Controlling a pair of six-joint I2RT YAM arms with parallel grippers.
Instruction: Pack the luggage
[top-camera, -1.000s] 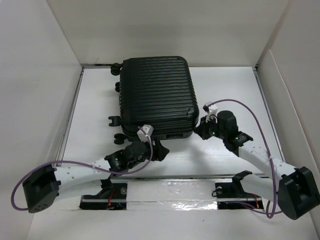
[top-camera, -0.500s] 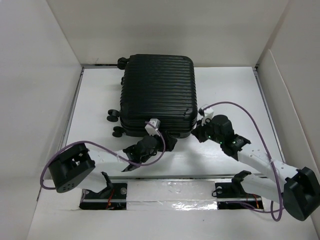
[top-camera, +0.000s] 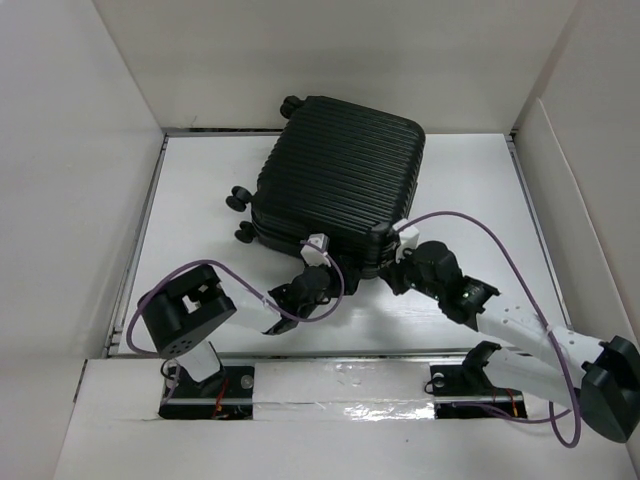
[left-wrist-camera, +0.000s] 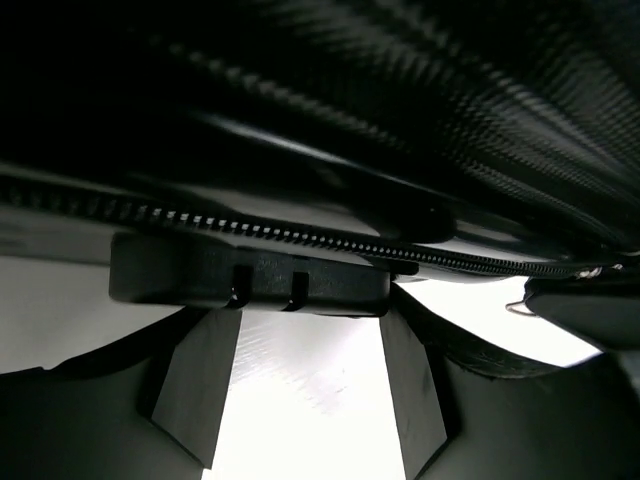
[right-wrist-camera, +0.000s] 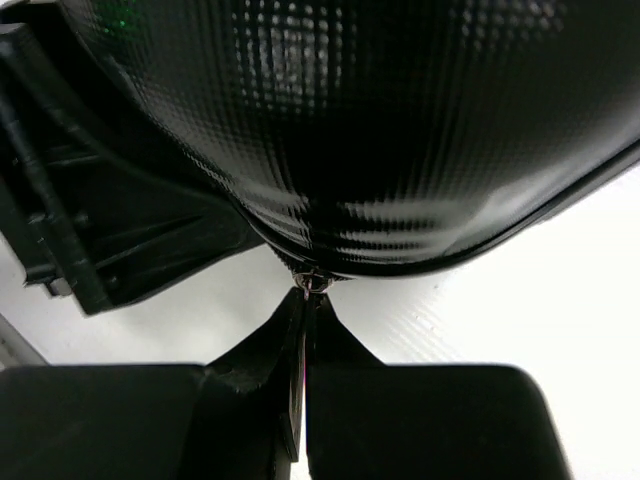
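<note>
The luggage (top-camera: 340, 175), a black ribbed hard-shell suitcase, lies shut and skewed on the white table, its caster wheels (top-camera: 238, 198) to the left. My left gripper (top-camera: 330, 268) sits at its near edge. In the left wrist view the left gripper (left-wrist-camera: 310, 320) is open, bare table between the fingers (left-wrist-camera: 200, 380), and a black block (left-wrist-camera: 250, 275) under the zipper line (left-wrist-camera: 300, 238) crosses their tips. My right gripper (top-camera: 396, 262) is at the near right corner. The right wrist view shows the right gripper (right-wrist-camera: 305, 300) shut on the zipper pull (right-wrist-camera: 312, 284) under the shell (right-wrist-camera: 350, 120).
White walls (top-camera: 70, 150) enclose the table on the left, back and right. A metal rail (top-camera: 340, 375) with both arm bases runs along the near edge. Purple cables (top-camera: 480, 225) loop over each arm. The suitcase's far corner reaches the back wall.
The suitcase has turned clockwise and shifted right and away. The left gripper has moved right with its near edge, and the left arm's elbow has swung inward.
</note>
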